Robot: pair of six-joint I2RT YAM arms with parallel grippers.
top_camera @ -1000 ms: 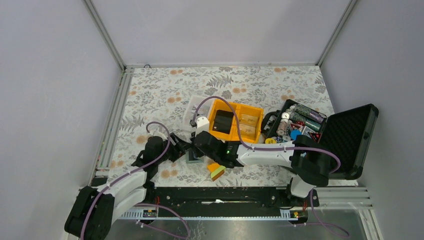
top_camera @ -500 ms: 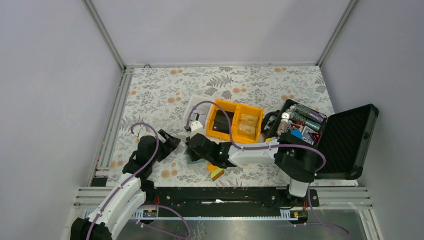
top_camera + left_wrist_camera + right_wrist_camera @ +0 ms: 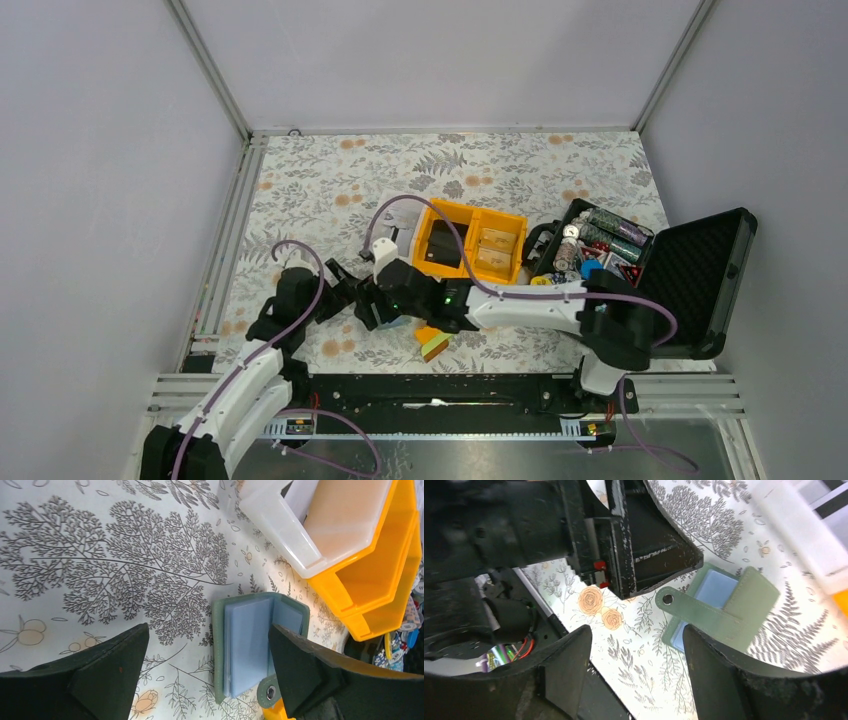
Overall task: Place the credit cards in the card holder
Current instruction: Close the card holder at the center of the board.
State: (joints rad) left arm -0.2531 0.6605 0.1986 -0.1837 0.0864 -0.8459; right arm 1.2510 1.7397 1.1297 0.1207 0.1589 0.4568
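The grey-green card holder lies on the flowered cloth with its light-blue panel showing. Its snap strap and one cover flap lie across it. My left gripper is open and low, and the holder sits between its fingertips, close to the right one. My right gripper is open over bare cloth, its right finger by the holder's edge. From above, both grippers meet over the holder and hide it. A black credit card and tan cards rest in the yellow bin.
A white tray adjoins the yellow bin. An orange-yellow-green wedge block sits just right of the grippers. The open black foam-lined case with clear tubes and small items stands at the right. Metal rails run along the near edge.
My right gripper has gone from shut to open and its wrist has shifted left. The left gripper opened wider, drew back, then came in again beside the holder.
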